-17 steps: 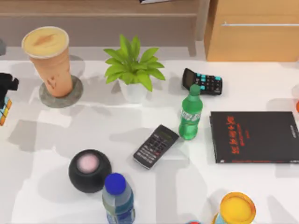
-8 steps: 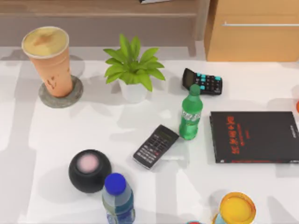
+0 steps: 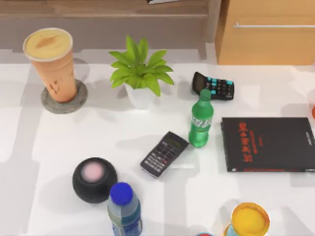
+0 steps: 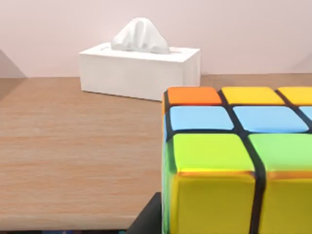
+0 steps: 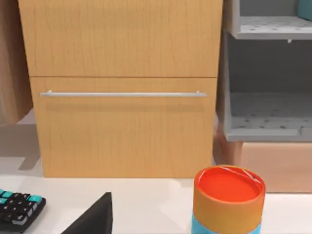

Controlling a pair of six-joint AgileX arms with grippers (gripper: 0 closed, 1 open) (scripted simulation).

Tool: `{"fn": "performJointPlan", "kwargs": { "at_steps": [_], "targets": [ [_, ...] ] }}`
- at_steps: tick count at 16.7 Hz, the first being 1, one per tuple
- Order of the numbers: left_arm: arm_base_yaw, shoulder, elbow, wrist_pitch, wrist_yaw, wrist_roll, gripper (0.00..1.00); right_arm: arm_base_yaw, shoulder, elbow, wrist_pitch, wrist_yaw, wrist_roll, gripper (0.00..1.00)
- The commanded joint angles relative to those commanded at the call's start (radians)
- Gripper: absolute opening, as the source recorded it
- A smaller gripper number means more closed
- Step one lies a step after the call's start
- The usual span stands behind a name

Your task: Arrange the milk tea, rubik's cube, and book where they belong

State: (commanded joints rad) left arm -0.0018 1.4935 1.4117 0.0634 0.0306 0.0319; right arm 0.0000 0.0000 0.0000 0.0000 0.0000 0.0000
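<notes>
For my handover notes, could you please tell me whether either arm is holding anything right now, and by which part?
The rubik's cube sits right up against the left wrist camera, above a wooden surface, so the left arm probably holds it; where it is held cannot be told.
</notes>
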Motion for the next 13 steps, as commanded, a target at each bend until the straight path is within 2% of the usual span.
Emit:
{"fn": "performJointPlan", "kwargs": {
  "at_steps": [3,8,13],
  "targets": [
    [-0.007,0.014,-0.021,0.055,-0.004,-0.019,0.0,0.0,0.0,0.0,0.0,0.0,0.0,1.0],
    [-0.004,0.012,-0.016,0.054,-0.005,-0.017,0.0,0.0,0.0,0.0,0.0,0.0,0.0,1.0],
    [-0.07,0.062,0.116,0.062,-0.045,-0.04,0.0,0.0,0.0,0.0,0.0,0.0,0.0,1.0]
  ]
}}
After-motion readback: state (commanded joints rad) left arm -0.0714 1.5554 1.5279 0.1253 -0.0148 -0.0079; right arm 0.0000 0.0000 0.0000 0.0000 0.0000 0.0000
